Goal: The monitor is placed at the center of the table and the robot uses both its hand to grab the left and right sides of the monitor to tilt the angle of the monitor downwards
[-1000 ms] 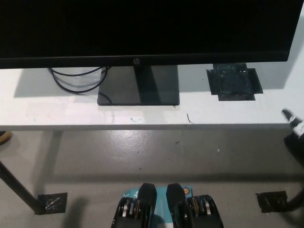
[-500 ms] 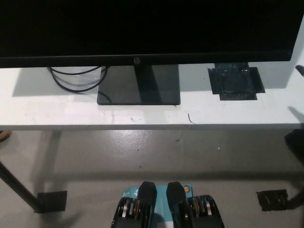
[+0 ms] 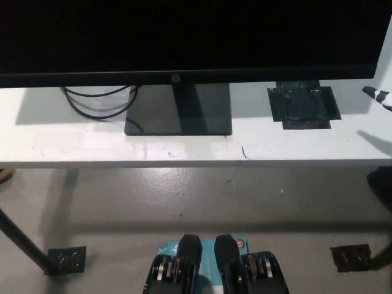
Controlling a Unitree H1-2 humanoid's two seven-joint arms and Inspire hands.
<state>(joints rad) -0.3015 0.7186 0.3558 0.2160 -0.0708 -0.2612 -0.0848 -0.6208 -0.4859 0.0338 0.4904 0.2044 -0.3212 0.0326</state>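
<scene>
While only a sliver of the right hand point(image 3: 378, 97) shows at the frame's 3 o'clock edge, the following may be entered.

Item 1, monitor point(image 3: 184, 37): black screen, dark, filling the upper band from 9 through 12 to 3 o'clock; its lower bezel carries a small logo near centre. Stand point(image 3: 179, 110): flat black base resting on the table point(image 3: 92, 144), just below the logo.

Item 2, table: white, long, running edge to edge across the middle; grey floor at 6 o'clock.

Item 3, cables point(image 3: 98, 101): dark loops on the table at about 10 o'clock, beside the stand's base.

Item 4, tape patch point(image 3: 303, 104): black, on the table at about 2 o'clock, under the screen's lower right corner.

Item 5, right hand: black tip with white marking, near the monitor's right end, apart from it; whether its fingers are spread or closed cannot be told. Left hand: not visible.

Handling note, as judgement: the approach is only begun. Both hands should meet the side bezels at matching height, above mid-screen, palms flat on the edges, not the panel face. Pressure should be even and slow, so the base does not slide or drag the cables.
</scene>
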